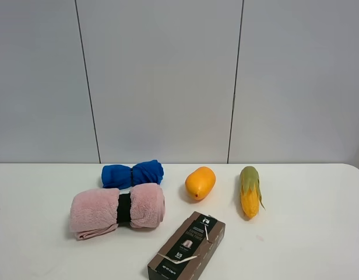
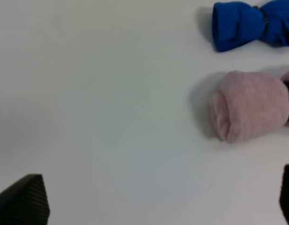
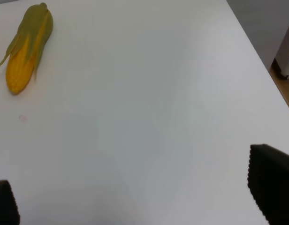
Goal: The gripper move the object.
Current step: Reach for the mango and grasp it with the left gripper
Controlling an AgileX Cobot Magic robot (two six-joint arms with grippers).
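The object, a glossy orange-yellow mango-like fruit (image 1: pixel 200 182), lies on the white table (image 1: pixel 308 233) near the middle, toward the back. It shows only in the exterior high view. Neither gripper shows in that view. In the left wrist view my left gripper (image 2: pixel 154 206) is open over bare table, its black fingertips (image 2: pixel 23 201) far apart. In the right wrist view my right gripper (image 3: pixel 137 197) is open and empty over bare table, with a black fingertip (image 3: pixel 272 185) at each side of the frame. Both are well away from the fruit.
A blue rolled cloth (image 1: pixel 133 174) and a pink rolled towel (image 1: pixel 118 210) lie left of the fruit. A corn cob with green husk (image 1: pixel 249 191) lies right of it. A dark brown box (image 1: pixel 188 246) lies in front. The table's right edge (image 3: pixel 257 51) shows.
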